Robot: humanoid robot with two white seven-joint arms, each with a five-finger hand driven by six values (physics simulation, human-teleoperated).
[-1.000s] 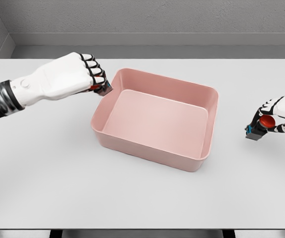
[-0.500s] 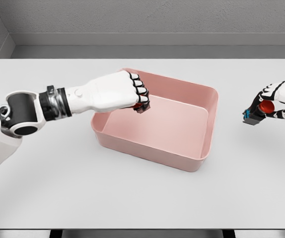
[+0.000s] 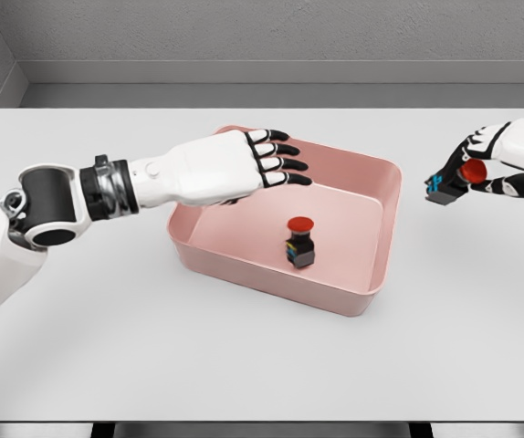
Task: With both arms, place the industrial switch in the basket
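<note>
A pink basket (image 3: 385, 187) sits mid-table. Inside it is an industrial switch (image 3: 299, 242) with a red button on top and a dark body, tilted over, not upright. My left hand (image 3: 276, 160) hovers over the basket's back left part, fingers spread and holding nothing, a little above and left of that switch. To the right of the basket, above the table, my right hand (image 3: 467, 173) is shut on a second industrial switch (image 3: 451, 184), red button with a dark and blue body.
The white table (image 3: 107, 338) runs wide around the basket, with a grey wall behind it. My left forearm crosses the table from the lower left toward the basket.
My left hand has opened over the basket and its switch has dropped onto the basket floor. My right hand has lifted and moved left toward the basket with its switch.
</note>
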